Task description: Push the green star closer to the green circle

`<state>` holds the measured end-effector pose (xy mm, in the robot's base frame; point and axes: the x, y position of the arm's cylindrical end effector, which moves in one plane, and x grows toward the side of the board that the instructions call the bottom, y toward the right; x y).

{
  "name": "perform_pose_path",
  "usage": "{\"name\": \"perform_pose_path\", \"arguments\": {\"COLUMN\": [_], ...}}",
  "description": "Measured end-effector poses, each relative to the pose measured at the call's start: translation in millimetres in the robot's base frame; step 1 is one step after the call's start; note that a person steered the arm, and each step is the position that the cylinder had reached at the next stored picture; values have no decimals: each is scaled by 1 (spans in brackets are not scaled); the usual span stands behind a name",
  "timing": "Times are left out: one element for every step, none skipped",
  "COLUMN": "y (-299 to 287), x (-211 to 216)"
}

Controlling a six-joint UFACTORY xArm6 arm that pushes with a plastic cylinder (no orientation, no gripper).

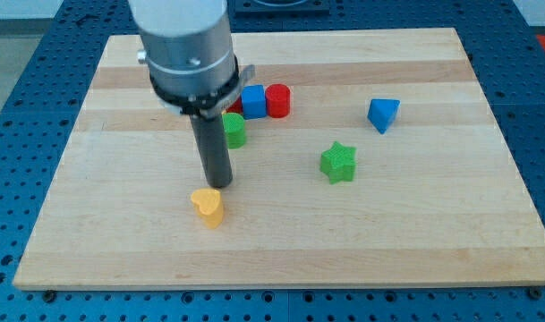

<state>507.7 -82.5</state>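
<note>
Wooden board (120, 233): pale, lying on a blue perforated table (12, 54); items listed from the view's left to its right

1. Yellow block (207, 207): roughly heart-shaped, toward the view's bottom left of the board, standing alone.

2. My tip (217, 183): lower end of a dark straight rod hanging from a grey cylinder body; it holds nothing (a bare rod with no jaws to open or close). It sits just above and to the right of the yellow block, very near it; contact cannot be told. It is below the green circle and well left of the green star.

3. Green circle (234, 130): a short cylinder, partly hidden behind the rod, just below the blue and red cluster.

4. Blue cube (253, 102): beside the green circle's upper right, touching or nearly touching the red cylinder; a sliver of another red piece shows at its left.

5. Red cylinder (277, 100): immediately right of the blue cube.

6. Green star (338, 162): near the board's middle, well apart from the green circle, to its lower right; nothing touches it.

7. Blue triangle (383, 114): wedge-like block, up and to the right of the green star, alone
</note>
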Motion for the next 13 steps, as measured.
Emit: {"name": "perform_pose_path", "arguments": {"y": [19,56,102,140,182,194,194,194,180,148,155,175,179], "x": [39,55,51,37,25,19,-4,-35,-60,-58,-43,-17,-3]}}
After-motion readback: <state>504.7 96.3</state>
